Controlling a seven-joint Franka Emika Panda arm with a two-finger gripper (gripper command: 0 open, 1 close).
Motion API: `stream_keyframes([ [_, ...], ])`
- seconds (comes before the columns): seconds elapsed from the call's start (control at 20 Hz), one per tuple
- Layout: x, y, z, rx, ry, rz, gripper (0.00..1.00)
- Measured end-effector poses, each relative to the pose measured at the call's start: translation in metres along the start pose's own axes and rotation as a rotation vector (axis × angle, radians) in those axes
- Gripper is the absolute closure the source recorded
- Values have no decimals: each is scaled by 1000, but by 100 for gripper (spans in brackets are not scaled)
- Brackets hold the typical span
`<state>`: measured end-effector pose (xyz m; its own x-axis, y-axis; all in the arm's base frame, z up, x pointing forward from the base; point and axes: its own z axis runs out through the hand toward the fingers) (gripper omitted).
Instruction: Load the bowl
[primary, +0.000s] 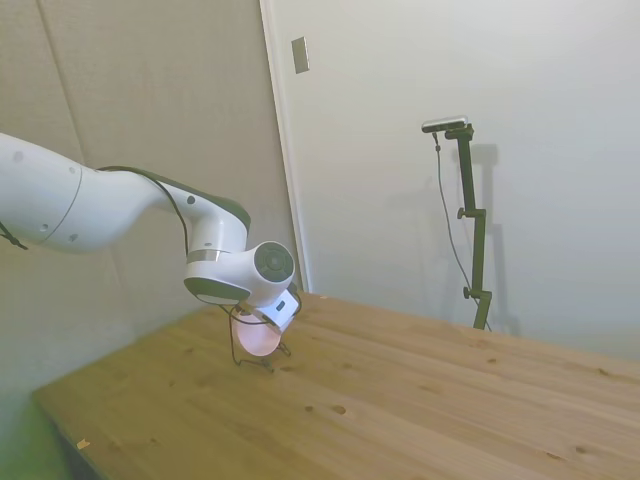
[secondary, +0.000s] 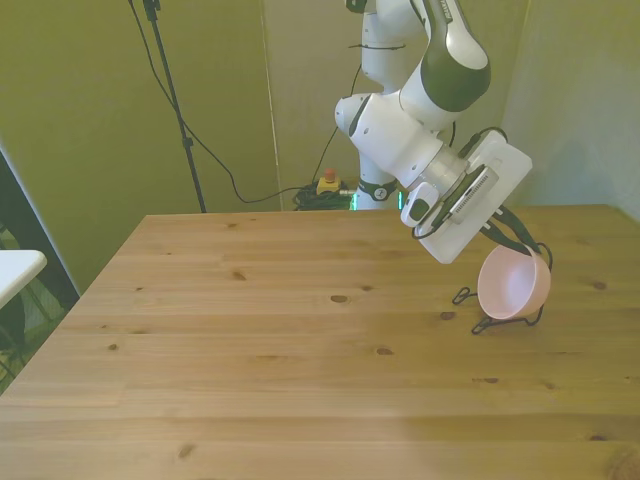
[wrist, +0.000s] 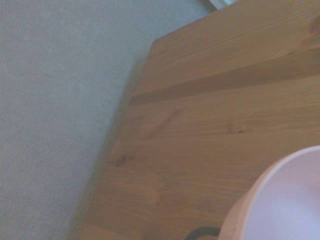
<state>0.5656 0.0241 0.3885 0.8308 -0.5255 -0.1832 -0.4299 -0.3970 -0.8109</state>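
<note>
The arm (secondary: 400, 135) is glossy white with rounded link shells, and dark grey-green bands sit at its joints up-arm of the gripper (secondary: 497, 232). A round grey cap closes the wrist joint (primary: 273, 263), with a silver ring just behind it. Thin black cables loop along the forearm to a flat white plate beside the gripper.

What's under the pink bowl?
A thin black wire stand holds the tilted bowl up on the wooden table. The gripper hides the bowl's top edge.
</note>
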Motion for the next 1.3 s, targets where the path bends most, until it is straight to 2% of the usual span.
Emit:
stream_keyframes([
  [0.15,0,4,2,-4,-3,0,100],
  [0.2,0,4,2,-5,-4,1,0],
  [0.75,-2,8,-1,-7,-1,14,0],
  [1.0,-19,-8,-27,-10,44,26,0],
  [1.15,-31,-24,-56,-77,104,40,0],
  [1.3,-44,-30,-82,-226,167,76,0],
])
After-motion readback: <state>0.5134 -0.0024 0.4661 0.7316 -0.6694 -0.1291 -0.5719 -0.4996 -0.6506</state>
